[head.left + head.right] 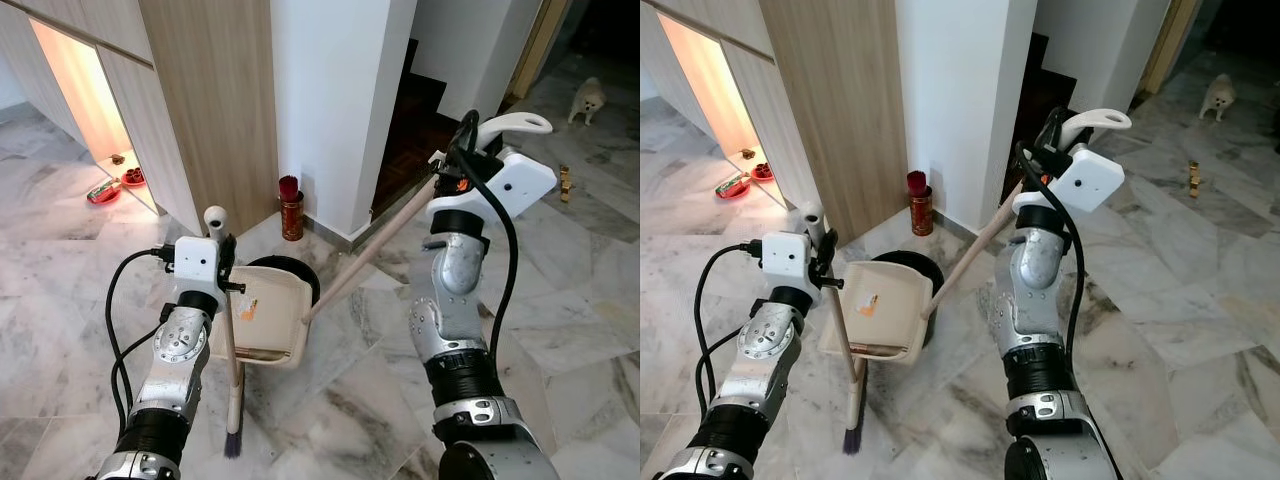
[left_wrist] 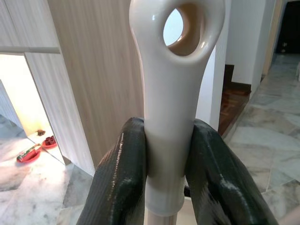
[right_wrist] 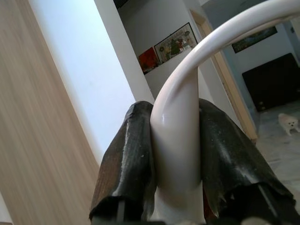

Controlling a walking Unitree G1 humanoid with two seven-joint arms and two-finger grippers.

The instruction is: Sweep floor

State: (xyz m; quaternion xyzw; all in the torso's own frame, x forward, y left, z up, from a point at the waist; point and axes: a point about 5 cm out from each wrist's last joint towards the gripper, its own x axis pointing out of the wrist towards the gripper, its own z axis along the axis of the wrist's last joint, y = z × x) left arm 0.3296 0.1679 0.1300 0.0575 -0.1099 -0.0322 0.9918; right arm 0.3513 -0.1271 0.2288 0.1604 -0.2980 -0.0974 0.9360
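Behind the dustpan (image 1: 262, 315), a half-hidden black bin (image 1: 300, 275).

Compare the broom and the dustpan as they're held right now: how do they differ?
The broom stands near upright in the left gripper, bristles on the floor; the dustpan has its long handle slanting up to the right gripper. The broom's grip ends in a ring, the dustpan's in a curved loop. Both are cream-coloured and clamped near the top.

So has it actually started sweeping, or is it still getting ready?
Done: both tools are picked up. The left gripper is shut on the broom handle, bristles near the marble floor. The right gripper is shut on the dustpan handle, the beige dustpan tilted up by a black bin. Left: the rest of the sweeping; I can make out some litter in the dustpan.
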